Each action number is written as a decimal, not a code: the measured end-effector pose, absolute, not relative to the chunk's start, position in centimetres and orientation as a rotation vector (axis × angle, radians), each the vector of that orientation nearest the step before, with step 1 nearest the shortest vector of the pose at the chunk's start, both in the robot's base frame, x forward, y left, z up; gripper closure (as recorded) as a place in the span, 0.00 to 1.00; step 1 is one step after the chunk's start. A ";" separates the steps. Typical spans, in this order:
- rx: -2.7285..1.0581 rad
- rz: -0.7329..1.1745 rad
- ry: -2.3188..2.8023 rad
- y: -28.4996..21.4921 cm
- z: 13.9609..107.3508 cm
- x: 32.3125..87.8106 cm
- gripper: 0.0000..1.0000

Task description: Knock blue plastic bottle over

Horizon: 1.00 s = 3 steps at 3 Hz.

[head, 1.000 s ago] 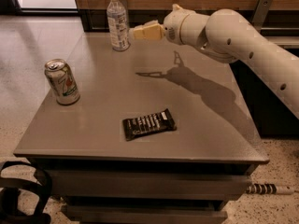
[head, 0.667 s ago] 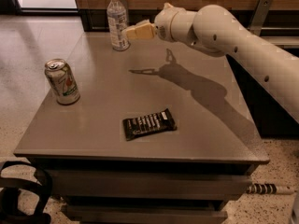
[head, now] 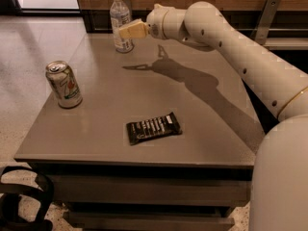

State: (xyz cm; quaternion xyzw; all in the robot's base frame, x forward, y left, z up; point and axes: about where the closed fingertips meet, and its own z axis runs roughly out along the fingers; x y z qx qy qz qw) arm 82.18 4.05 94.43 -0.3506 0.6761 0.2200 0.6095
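The gripper (head: pixel 123 31) overlaps the blue plastic bottle (head: pixel 117 14) (label partly hidden).

Cream arm (head: pixel 240 47); tan hand (head: pixel 124 31) at tip

blue plastic bottle (head: pixel 118 14): upright, table (head: pixel 101 109) far edge | gripper (head: pixel 123 31): beside it, mid-height

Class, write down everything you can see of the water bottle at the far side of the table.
The bottle is slim and made of clear plastic, with a white screw cap and a pale bluish-white label around its middle. It stands upright near the far edge of the grey table, with its base flat on the top. The robot's claw is at label height, on the side of the bottle facing the arm. Whether it actually touches the bottle cannot be told.
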 end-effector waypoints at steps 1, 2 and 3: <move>-0.818 0.557 1.560 5.5 94.1 83.5 0.00; -0.820 0.579 1.572 6.3 93.2 85.0 0.00; -0.807 0.593 1.578 6.4 92.2 86.2 0.00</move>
